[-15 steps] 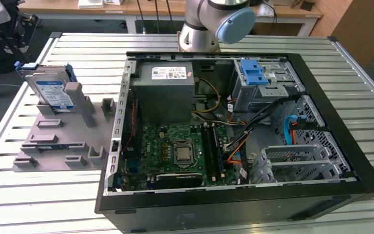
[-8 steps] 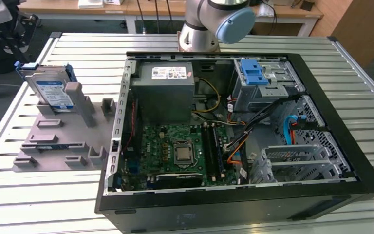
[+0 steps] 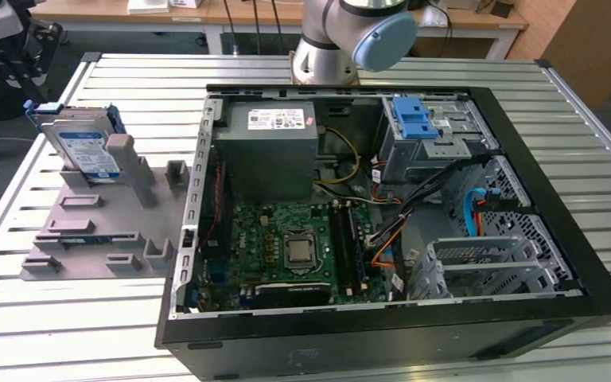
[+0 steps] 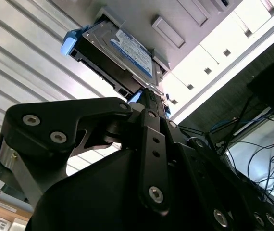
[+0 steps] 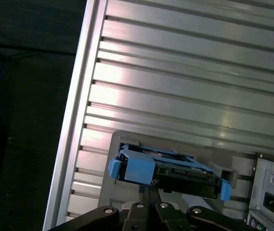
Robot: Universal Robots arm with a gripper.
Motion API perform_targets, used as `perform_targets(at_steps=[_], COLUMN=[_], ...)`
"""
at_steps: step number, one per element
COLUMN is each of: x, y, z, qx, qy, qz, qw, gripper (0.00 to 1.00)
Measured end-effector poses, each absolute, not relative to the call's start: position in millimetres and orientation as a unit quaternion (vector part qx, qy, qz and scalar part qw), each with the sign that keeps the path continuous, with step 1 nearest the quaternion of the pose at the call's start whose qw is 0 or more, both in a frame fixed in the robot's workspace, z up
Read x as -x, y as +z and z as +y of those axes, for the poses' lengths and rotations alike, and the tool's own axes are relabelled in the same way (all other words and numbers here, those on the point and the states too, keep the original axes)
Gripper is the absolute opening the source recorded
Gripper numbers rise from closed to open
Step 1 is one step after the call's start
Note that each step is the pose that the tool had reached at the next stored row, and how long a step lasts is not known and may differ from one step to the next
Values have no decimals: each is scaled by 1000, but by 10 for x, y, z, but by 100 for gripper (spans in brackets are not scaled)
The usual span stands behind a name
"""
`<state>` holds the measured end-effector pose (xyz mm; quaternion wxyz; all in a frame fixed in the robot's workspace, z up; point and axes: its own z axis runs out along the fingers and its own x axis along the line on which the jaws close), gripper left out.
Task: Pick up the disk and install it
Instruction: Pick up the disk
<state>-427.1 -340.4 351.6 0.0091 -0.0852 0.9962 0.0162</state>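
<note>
The disk (image 3: 80,147) stands on edge in a grey slotted holder (image 3: 104,239) on the slatted table, at the exterior view's left. It is silver with a blue-and-white label and a blue plastic bracket. Both wrist views show the disk (image 4: 127,48) (image 5: 175,171) just beyond the fingertips. My black gripper (image 3: 25,72) hangs up and to the left of the disk in the exterior view, apart from it. Its thin fingers look shut together with nothing between them, as seen in the first wrist view (image 5: 148,190) and the second wrist view (image 4: 149,94).
An open computer case (image 3: 391,350) lies on the table to the right of the holder. Inside it are a grey power supply (image 3: 266,147), a green motherboard (image 3: 295,247) and a drive bay with a blue bracket (image 3: 417,119). The table edge (image 5: 74,125) is near the holder.
</note>
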Motion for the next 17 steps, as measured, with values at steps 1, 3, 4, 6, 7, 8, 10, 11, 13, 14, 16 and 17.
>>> perform_targets(at_steps=[1, 3, 4, 6, 7, 8, 10, 11, 13, 14, 16, 17], x=[4271, 4271, 4271, 4271, 4271, 4271, 4271, 4271, 4271, 4271, 4271, 4271], y=[3516, 3516, 3516, 3516, 3516, 3516, 3516, 3516, 3516, 3516, 3516, 3516], z=[-3404, -3404, -3404, -3404, -3404, -3404, -3404, -3404, -3404, -3404, -3404, -3404], qx=[87, 91, 93, 97, 99, 101, 105, 107, 111, 112, 116, 118], qy=[16, 16, 16, 16, 16, 16, 16, 16, 16, 16, 17, 17], qz=[996, 996, 995, 995, 995, 995, 994, 994, 994, 993, 993, 993], qw=[9, 9, 9, 9, 9, 9, 9, 9, 9, 9, 9, 9], gripper=[11, 11, 11, 11, 11, 11, 11, 11, 11, 11, 11, 11])
